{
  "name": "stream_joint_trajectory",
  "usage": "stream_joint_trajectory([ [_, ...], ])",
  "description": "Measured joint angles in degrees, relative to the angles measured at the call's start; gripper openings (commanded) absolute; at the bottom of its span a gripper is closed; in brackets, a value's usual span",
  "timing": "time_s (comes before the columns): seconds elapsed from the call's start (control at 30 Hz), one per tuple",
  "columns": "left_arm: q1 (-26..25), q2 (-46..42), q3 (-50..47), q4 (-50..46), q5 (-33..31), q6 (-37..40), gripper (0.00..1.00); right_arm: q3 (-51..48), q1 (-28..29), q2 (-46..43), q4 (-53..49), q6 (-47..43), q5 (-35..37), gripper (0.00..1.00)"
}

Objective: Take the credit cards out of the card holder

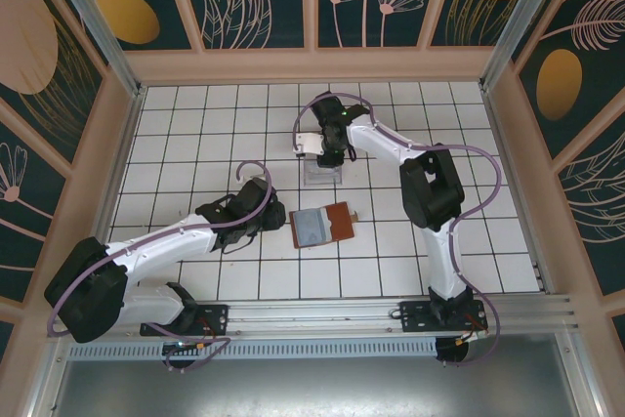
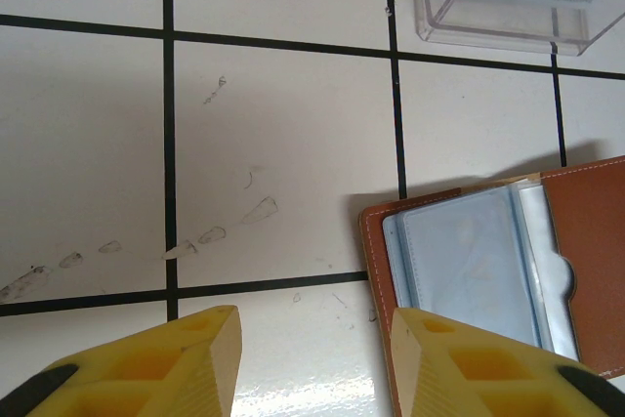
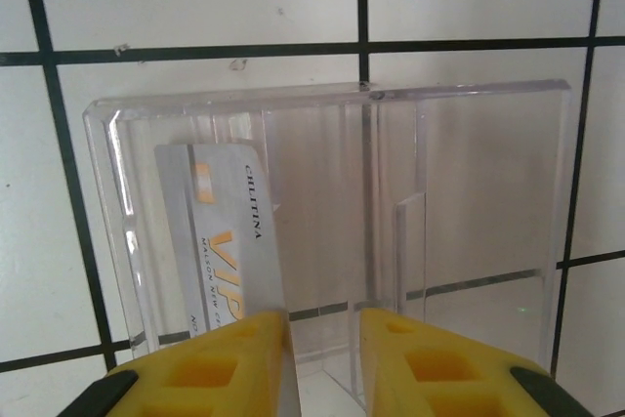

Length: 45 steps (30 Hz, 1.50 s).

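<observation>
Two claws of mine work over the white tiled surface. On it stands the clear plastic tray, and near it but apart the card holder lies open, blue-grey sleeves up; whether cards sit in them I cannot tell. My right claw is narrow, having let go of one credit card, tilted over the tray's left part. I judge the grip released: the card could slip, or catch the tray's divider and lean instead of lying flat. My left claw hangs wide and empty just beside the holder's left edge; unpinned, the holder may slide when a card is pulled.
</observation>
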Motion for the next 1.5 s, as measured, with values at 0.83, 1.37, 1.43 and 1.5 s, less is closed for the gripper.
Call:
stream_joint_trajectory([
  [0.83, 0.0, 5.5, 0.6, 1.6, 2.6, 0.5, 0.44, -6.3, 0.4, -7.7, 4.0, 6.1, -0.9, 0.29],
  [1.37, 0.0, 15.4, 5.2, 8.2, 9.7, 3.4, 0.47, -26.6, 0.9, -22.1, 16.0, 44.2, -0.8, 0.23],
  [1.43, 0.0, 16.4, 5.6, 9.3, 10.8, 3.7, 0.47, -29.3, 1.0, -23.6, 17.4, 49.9, -0.2, 0.23],
  [1.5, 0.0, 17.4, 6.0, 9.9, 11.3, 3.8, 0.47, -32.3, 1.0, -25.6, 18.8, 54.8, 0.2, 0.24],
])
